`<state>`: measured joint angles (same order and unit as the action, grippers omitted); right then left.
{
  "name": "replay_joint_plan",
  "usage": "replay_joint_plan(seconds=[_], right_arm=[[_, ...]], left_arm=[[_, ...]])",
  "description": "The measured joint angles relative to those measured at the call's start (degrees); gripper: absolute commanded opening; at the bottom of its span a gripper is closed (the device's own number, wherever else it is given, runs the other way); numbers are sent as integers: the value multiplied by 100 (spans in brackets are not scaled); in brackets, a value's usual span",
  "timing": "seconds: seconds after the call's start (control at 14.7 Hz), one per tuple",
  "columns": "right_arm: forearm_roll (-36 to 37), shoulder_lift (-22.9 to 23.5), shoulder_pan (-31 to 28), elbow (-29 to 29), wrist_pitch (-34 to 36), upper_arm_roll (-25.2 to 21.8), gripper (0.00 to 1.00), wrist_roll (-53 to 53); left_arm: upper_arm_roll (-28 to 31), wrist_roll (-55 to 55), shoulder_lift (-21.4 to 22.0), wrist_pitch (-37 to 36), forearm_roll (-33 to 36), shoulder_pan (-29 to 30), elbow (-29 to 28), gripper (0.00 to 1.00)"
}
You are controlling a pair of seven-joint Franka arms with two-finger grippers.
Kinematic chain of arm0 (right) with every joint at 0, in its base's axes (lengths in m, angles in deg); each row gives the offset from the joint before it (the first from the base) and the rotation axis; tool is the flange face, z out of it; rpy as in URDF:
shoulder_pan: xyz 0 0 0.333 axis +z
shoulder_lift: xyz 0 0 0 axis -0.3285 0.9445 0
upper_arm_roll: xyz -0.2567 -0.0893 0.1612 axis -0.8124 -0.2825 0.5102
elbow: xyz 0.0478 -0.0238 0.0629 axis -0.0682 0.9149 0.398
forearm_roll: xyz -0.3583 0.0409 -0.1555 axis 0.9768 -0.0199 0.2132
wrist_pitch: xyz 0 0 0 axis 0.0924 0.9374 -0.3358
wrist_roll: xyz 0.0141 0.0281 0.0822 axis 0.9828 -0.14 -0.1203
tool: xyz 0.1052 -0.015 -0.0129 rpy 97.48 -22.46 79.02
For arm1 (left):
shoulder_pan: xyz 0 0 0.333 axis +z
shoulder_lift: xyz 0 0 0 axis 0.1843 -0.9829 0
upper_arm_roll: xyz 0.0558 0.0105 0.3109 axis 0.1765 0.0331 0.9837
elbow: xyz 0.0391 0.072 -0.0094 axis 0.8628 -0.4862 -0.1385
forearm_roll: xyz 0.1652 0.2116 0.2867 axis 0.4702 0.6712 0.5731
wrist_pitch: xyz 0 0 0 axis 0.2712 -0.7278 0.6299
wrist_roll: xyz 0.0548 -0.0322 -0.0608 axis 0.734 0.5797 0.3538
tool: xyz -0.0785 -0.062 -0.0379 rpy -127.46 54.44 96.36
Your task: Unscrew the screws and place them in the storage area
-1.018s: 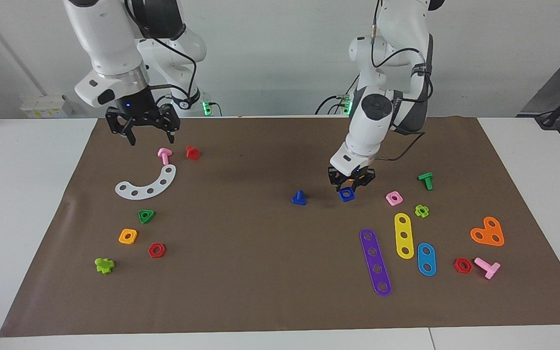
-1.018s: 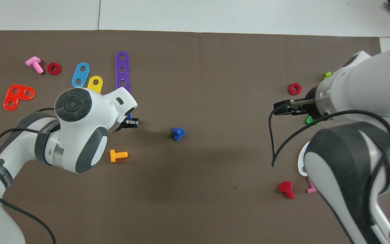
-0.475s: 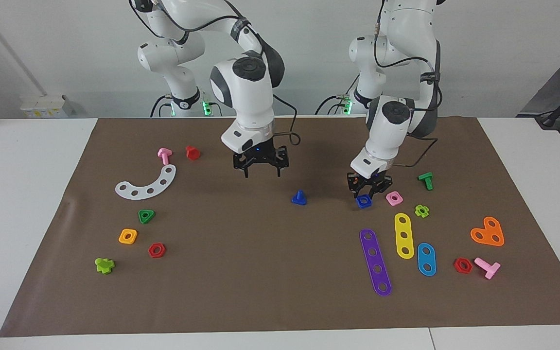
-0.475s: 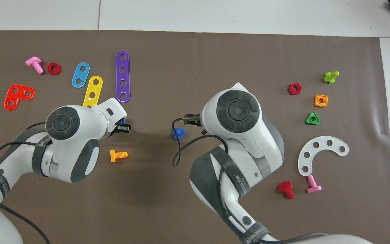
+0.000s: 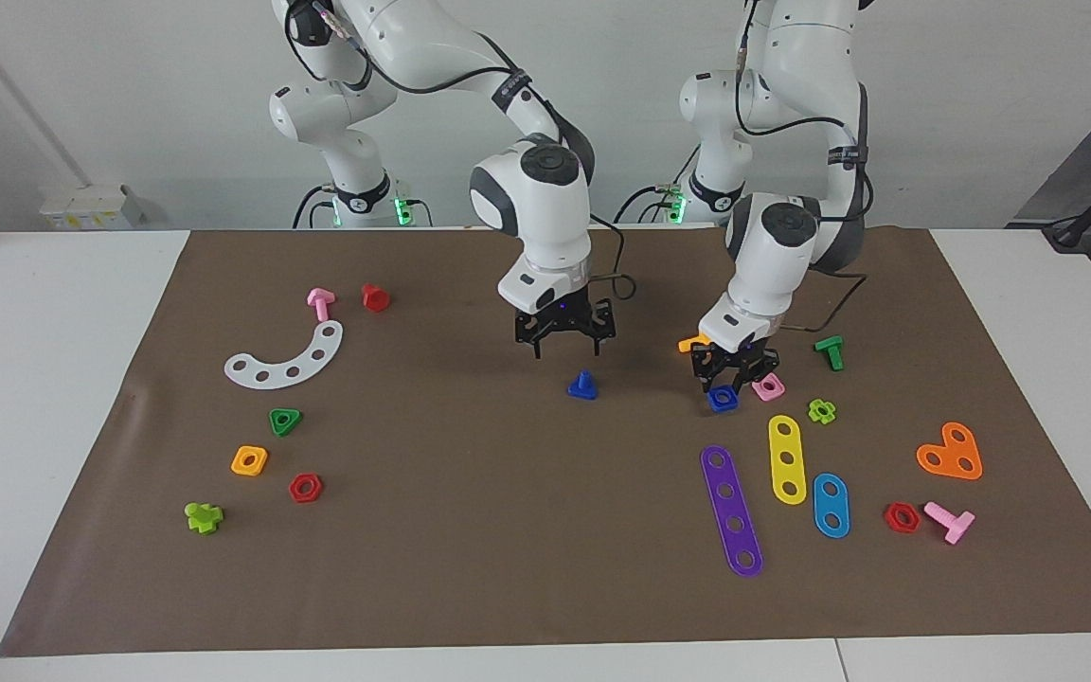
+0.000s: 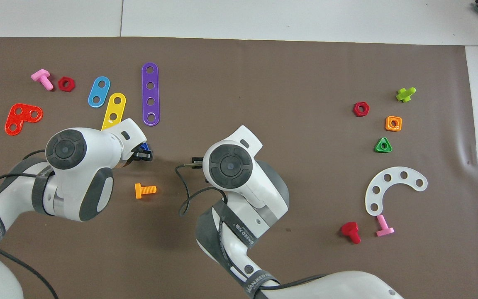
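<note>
**Bolt.** The blue bolt (image 5: 582,385) stands head-down, shaft up, on the mat (image 5: 508,568), about mid-table. It is in the same spot as a second ago, and nothing touches it. In the overhead view the right arm hides it.

**Right gripper.** This is the main change. A second ago the right gripper (image 5: 567,349) hung far from the bolt, toward the right arm's end of the table. It has since swung across and now hangs directly over the bolt. Its jaws are spread wide and a clear gap remains above the shaft tip.

**Left gripper.** The left gripper (image 5: 733,379) is low beside the bolt, toward the left arm's end, with the blue nut (image 5: 722,399) at its tips. The nut has travelled with this gripper away from the bolt and now lies next to a pink nut (image 5: 768,386). We cannot tell whether the gripper clamps the nut or has let go of it.

**Storage area.** The storage patch (image 5: 223,417) around the white strip (image 5: 286,360) lies well apart from the bolt, toward the right arm's end. The bolt has not reached it.

**Assessment.** Bolt and nut are already apart, so we judge the unscrewing finished. We read the work as passing to the right arm, which must descend, close on the shaft and carry the bolt to the storage patch. The upright shaft is a small target, and an off-centre closure could tip it over.
</note>
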<state>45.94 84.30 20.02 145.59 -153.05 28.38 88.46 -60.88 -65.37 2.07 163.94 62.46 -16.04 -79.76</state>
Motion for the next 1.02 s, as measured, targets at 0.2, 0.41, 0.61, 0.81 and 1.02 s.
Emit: replay_joint_plan(seconds=[0.2, 0.41, 0.61, 0.81, 1.02], right_arm=[[143, 307, 23, -73, -182, -6, 84, 0], [255, 434, 28, -98, -282, -7, 65, 0], [276, 440, 32, -100, -280, -7, 47, -2], [279, 459, 52, -95, -273, -6, 47, -6], [279, 481, 63, -90, -273, -7, 41, -6]], left_arm=[[-1, -2, -1, -1, 0, 12, 2, 100], [-3, -3, 49, -246, 0, 12, 132, 100], [-1, -37, 262, -1011, 0, 34, 543, 100], [18, -215, 543, -1678, 0, 111, 899, 100], [234, -513, 831, -2245, 0, 201, 1128, 100]])
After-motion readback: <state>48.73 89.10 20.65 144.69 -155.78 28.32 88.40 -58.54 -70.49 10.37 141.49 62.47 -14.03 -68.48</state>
